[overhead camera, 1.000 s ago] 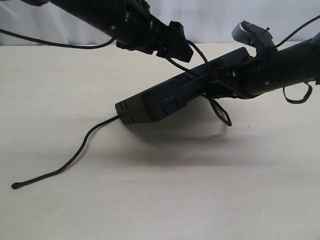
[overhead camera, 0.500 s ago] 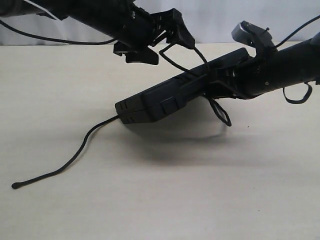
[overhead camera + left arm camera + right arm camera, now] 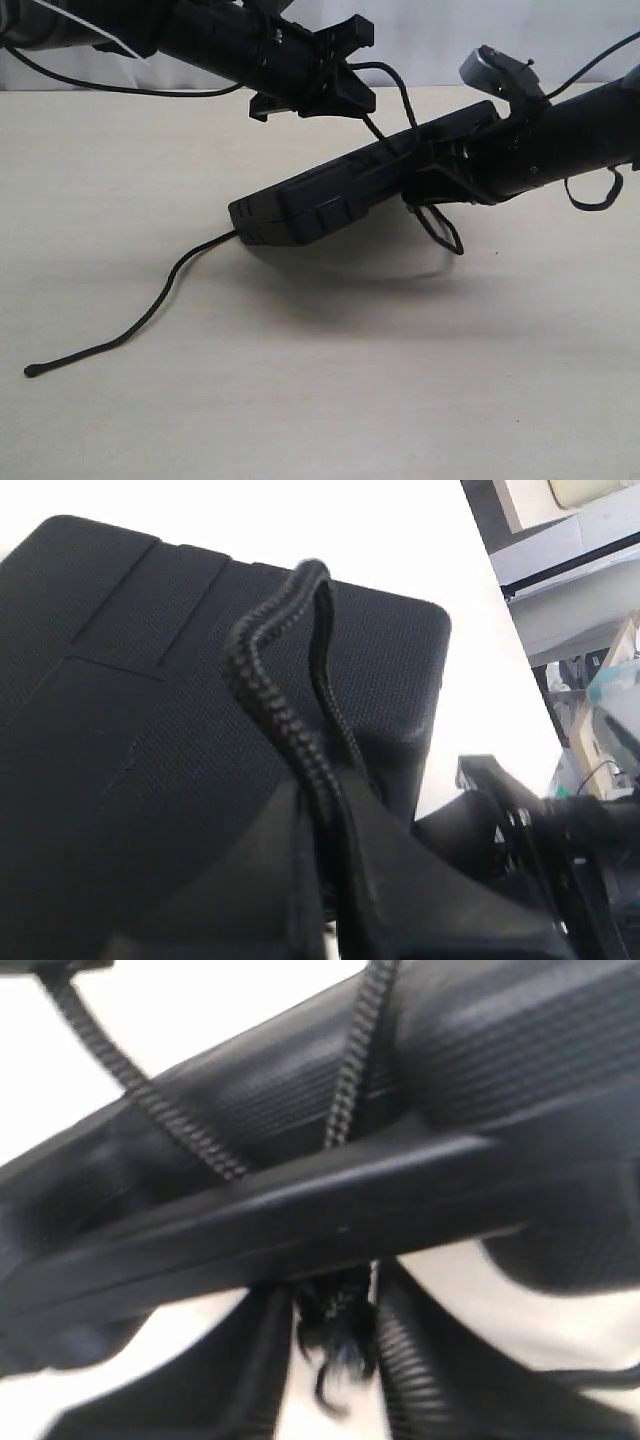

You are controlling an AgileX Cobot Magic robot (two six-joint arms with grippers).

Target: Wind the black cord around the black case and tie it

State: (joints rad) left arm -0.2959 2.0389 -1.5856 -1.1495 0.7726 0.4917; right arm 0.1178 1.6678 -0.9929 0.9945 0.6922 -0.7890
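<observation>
The left arm (image 3: 200, 40) reaches in from the upper left, slanting slightly downward toward the middle; the left gripper (image 3: 352, 68) hangs in the air, its fingers (image 3: 400, 900) pinched together on the black cord (image 3: 270, 680). The right arm (image 3: 570, 130) comes in from the right, sloping gently down; the right gripper (image 3: 430, 165) is opening around the cord at the handle of the black case (image 3: 320, 195) — the wrist camera (image 3: 495, 65) juts up above it.
</observation>
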